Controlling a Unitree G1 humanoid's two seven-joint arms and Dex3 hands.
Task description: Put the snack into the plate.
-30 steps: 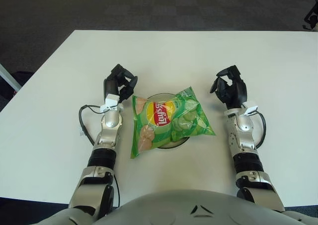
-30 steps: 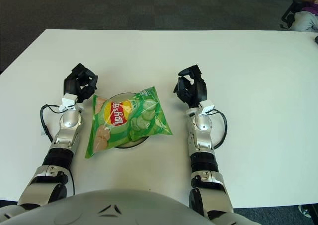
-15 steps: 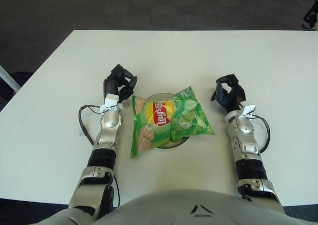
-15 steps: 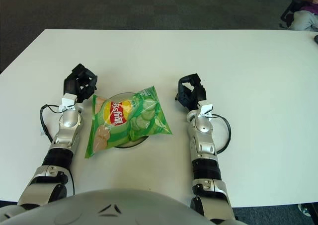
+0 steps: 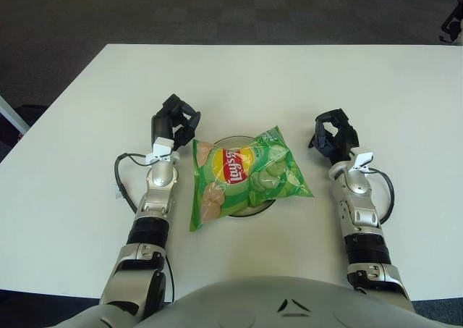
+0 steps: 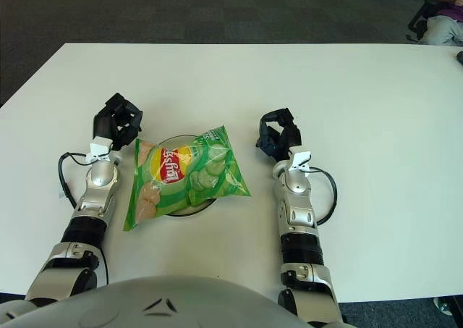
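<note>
A green bag of crisps (image 5: 242,176) lies across a round plate (image 5: 262,209), covering most of it; only the plate's front rim and a sliver at the back show. My left hand (image 5: 173,124) is just left of the bag's upper corner, fingers curled and holding nothing. To the right of the bag my right hand (image 5: 332,135) sits a short gap away, its fingers loosely curled and empty.
The white table (image 5: 289,82) stretches wide behind and to both sides of the plate. Dark carpet lies beyond its far edge. A seated person's legs (image 6: 443,20) show at the far right corner.
My right hand has turned a little, staying about as far from the bag. The left hand and the bag have stayed put.
</note>
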